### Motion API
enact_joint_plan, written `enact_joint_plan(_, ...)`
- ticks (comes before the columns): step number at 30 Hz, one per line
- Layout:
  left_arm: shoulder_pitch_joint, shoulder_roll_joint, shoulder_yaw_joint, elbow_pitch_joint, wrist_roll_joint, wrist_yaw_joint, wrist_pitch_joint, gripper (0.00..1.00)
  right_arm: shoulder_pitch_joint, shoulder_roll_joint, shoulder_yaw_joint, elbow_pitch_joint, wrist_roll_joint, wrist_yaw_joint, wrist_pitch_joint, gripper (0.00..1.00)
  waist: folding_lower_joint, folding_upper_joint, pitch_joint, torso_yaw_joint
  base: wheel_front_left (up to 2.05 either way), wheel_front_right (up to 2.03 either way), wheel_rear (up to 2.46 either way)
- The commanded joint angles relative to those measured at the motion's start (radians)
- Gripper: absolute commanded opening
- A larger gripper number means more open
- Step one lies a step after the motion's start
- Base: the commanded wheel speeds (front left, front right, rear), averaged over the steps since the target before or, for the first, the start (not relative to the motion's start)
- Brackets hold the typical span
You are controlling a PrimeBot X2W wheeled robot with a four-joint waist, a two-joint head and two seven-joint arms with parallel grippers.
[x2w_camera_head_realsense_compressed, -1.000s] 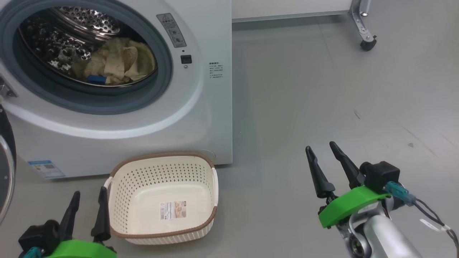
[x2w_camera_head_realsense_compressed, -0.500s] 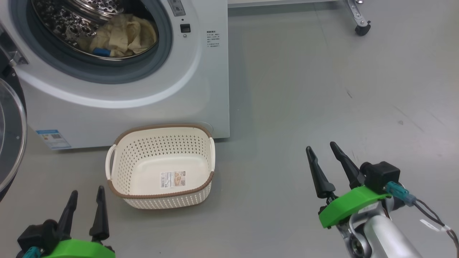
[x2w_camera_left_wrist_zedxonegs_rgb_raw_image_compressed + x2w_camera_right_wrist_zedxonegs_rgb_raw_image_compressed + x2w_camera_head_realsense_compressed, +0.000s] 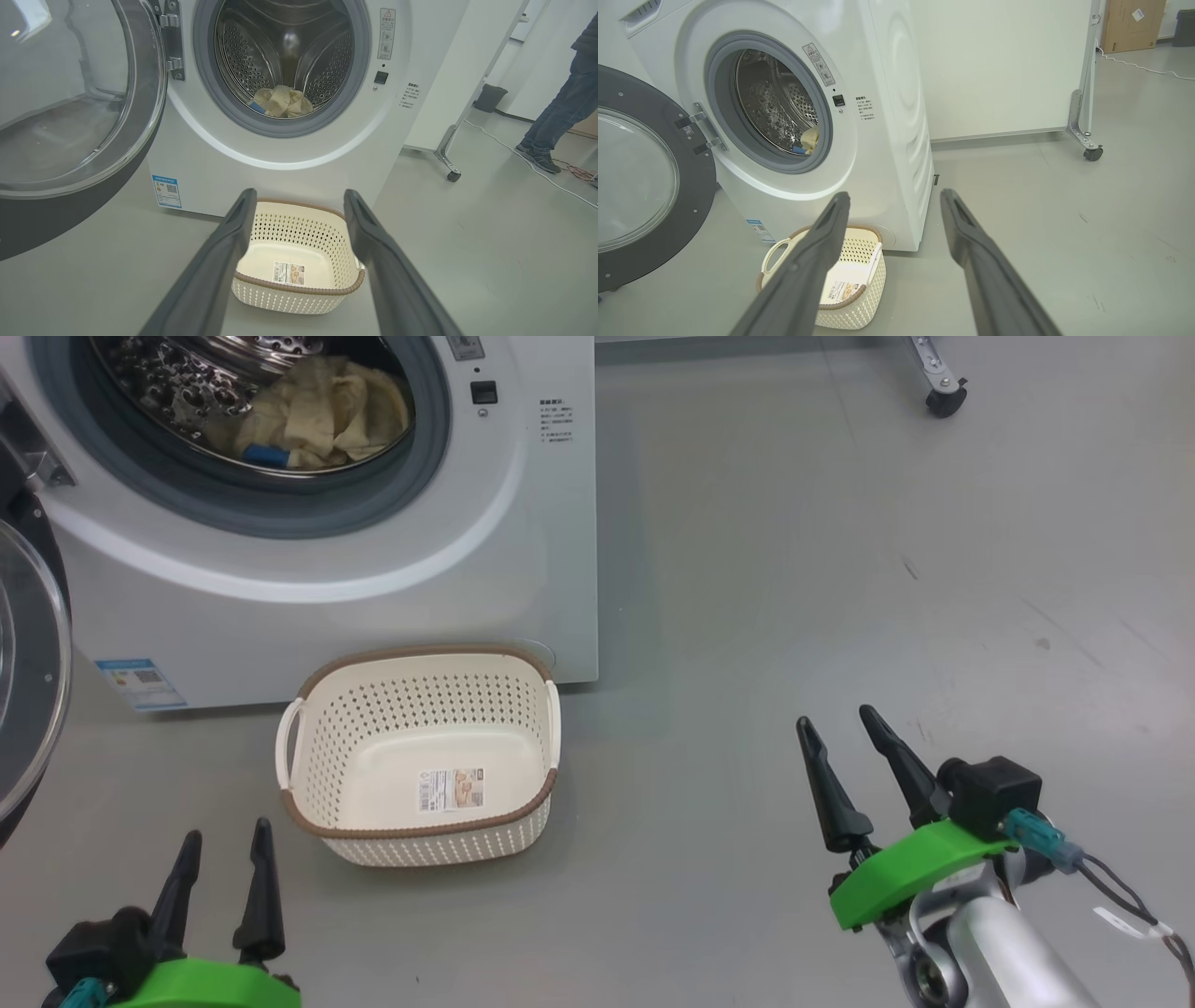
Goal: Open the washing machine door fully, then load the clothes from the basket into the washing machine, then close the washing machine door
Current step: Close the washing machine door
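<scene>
clothes [image 3: 281, 101] lie in the drum; basket [image 3: 299, 261] sits empty below.

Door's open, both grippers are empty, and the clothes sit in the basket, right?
No. The clothes lie in the washing machine drum; the basket is empty, as the left wrist view shows. The door is open, and the left gripper and right gripper are empty.

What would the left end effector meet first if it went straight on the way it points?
Probably the washing machine, at its white front below the opening. The basket lies lower, so the left end effector may pass over it; depth is unclear.
</scene>
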Motion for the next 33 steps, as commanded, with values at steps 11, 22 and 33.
enact_joint_plan(11,-0.047,0.018,0.031,-0.027,0.009,-0.007,-0.014,1.0,-0.031,0.0,0.017,-0.033,0.009,-0.003,-0.007,1.0,0.0,0.0,0.001,-0.005,0.0,0.0,0.0)
enact_joint_plan(22,-0.048,0.017,0.012,-0.025,0.019,-0.007,-0.014,1.0,-0.023,0.0,0.024,-0.028,0.009,-0.003,-0.007,1.0,0.0,0.0,-0.005,0.023,0.0,0.0,0.0)
enact_joint_plan(33,-0.055,0.001,-0.009,-0.015,0.022,-0.007,-0.014,1.0,-0.011,-0.001,0.023,-0.03,-0.002,-0.003,-0.007,1.0,0.0,0.0,0.002,0.149,0.0,0.0,0.0)
